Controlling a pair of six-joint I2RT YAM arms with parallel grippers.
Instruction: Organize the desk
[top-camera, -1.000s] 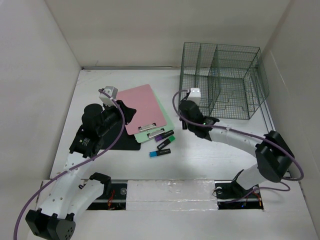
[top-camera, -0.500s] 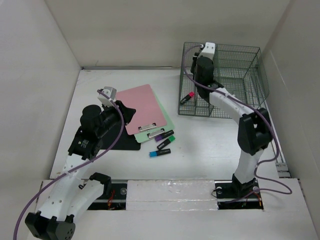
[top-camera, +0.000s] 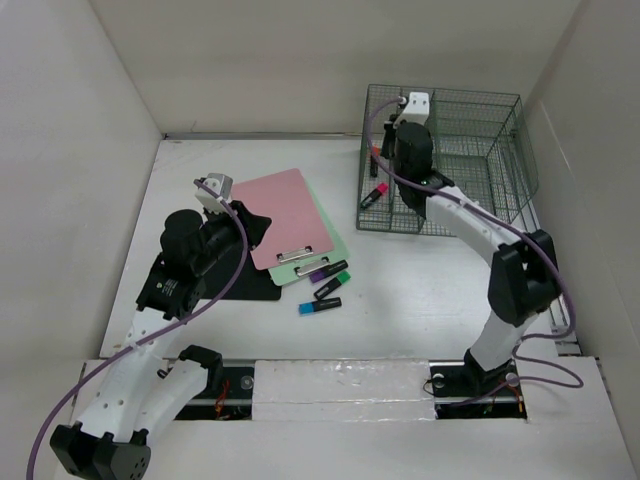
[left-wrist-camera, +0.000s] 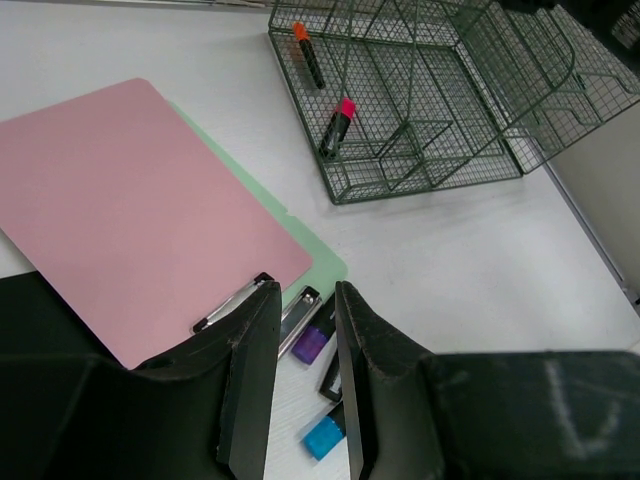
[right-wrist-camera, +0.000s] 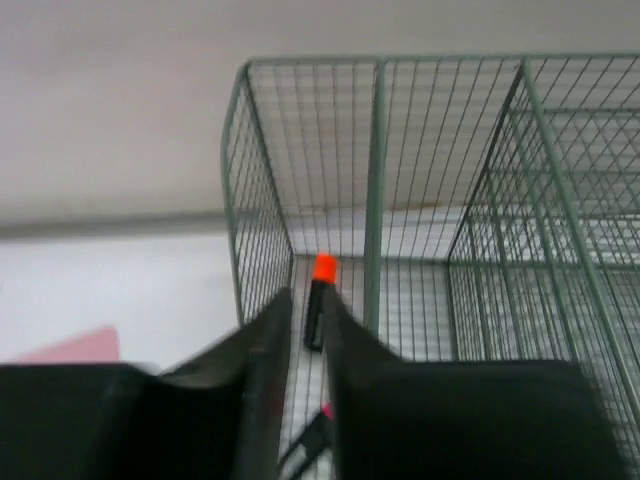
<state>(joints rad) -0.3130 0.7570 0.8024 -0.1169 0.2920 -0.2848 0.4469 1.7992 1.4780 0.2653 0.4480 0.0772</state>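
From the left wrist, the left gripper (left-wrist-camera: 303, 290) shows its two dark fingers a narrow gap apart, with nothing clamped between them. The desk (left-wrist-camera: 450, 260) lies beneath it and spreads ahead and to the right. A pink clipboard (left-wrist-camera: 130, 200) lies ahead and to the left of the fingers, its metal clip just at the left fingertip. It rests on a green clipboard (left-wrist-camera: 318, 258) whose edge shows just ahead of the tips. A purple-capped marker (left-wrist-camera: 312, 345) shows through the gap below the fingertips, and a blue-capped marker (left-wrist-camera: 325, 437) lies nearer the palm. Well ahead and to the right stands the green wire rack (left-wrist-camera: 430, 100). In its left compartment are an orange-capped marker (left-wrist-camera: 307, 55) and, nearer the hand, a pink-capped marker (left-wrist-camera: 337, 125).

From the right wrist, the right gripper (right-wrist-camera: 303, 300) also has its fingers a narrow slot apart. The orange-capped marker shows in that slot beyond the tips, leaning in the rack's left compartment; the left wrist view shows nothing gripping it. The rack fills the view ahead and to the right of the fingers, with bare desk to their left.

From above, the left gripper's tip overlaps the pink clipboard's left edge, and a flat black sheet (top-camera: 255, 288) lies under the hand. The loose markers lie on the desk to its right, nearer the arm bases. The right gripper hangs over the rack's left side, with both rack markers just to its left.
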